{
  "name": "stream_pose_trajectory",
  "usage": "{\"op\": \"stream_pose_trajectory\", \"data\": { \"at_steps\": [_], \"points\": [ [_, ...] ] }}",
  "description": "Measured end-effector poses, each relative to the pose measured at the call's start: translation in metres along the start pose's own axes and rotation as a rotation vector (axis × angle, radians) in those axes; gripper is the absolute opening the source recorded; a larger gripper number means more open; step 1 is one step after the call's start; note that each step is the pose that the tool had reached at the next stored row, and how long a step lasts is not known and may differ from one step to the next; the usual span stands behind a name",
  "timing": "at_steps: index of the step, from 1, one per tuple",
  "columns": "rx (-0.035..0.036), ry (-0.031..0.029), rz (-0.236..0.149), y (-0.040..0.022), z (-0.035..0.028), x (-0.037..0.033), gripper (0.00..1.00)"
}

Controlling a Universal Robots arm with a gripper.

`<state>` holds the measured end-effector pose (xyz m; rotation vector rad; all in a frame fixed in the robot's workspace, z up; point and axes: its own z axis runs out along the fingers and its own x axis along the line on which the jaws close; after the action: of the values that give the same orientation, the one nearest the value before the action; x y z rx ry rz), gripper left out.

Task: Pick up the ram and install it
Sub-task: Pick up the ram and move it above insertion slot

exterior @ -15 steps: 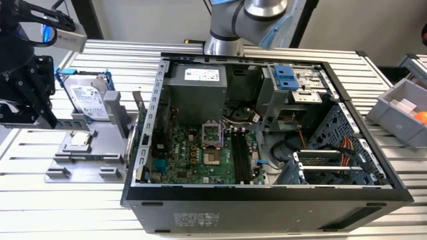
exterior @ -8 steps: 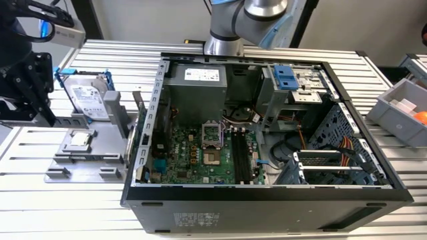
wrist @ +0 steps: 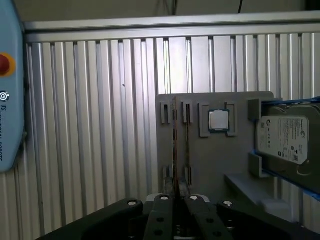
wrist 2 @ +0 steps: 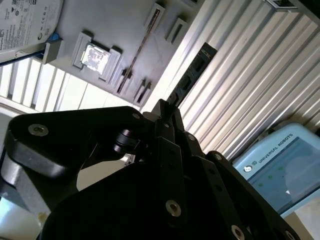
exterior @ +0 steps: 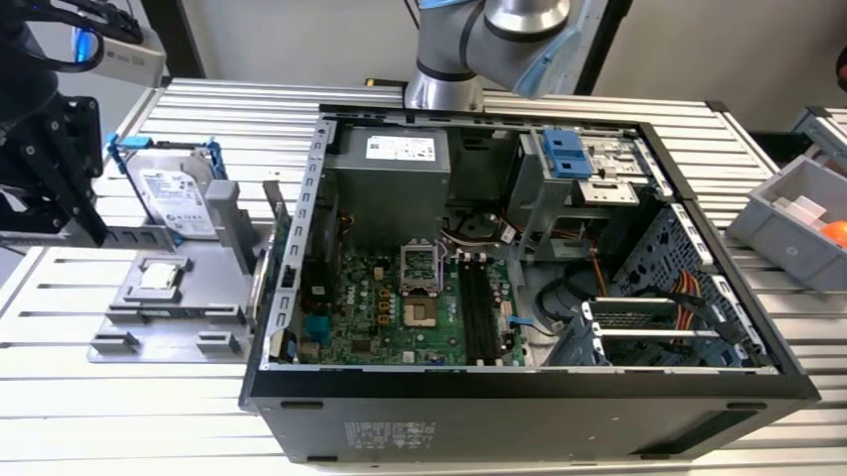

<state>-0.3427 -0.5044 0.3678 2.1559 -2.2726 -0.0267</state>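
One ram [wrist 2: 190, 75] clamped edgewise in tool [wrist 2: 165, 107], over desk [wrist 2: 250, 65] slats beside gray fixture plate [wrist 2: 115, 20], toward desk edge at exterior view's left. Risk: narrow pinch lets ram tilt (little purchase), so it misses motherboard slots [exterior: 478, 297].

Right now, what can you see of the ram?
The ram is a thin, narrow, dark board with a row of black chips on one face, seen nearly edge-on in the second wrist view. Its middle is clamped between the claw's fingertips; the rest juts out free over the ribbed table, just off the grey tray's edge.
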Motion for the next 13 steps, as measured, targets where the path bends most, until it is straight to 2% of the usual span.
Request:
{"op": "stream_pose_trajectory", "data": {
  "at_steps": [13],
  "points": [
    [0.0001,0.0000,0.000,0.0003,-0.0141,-0.0002,0.00]
  ]
}}
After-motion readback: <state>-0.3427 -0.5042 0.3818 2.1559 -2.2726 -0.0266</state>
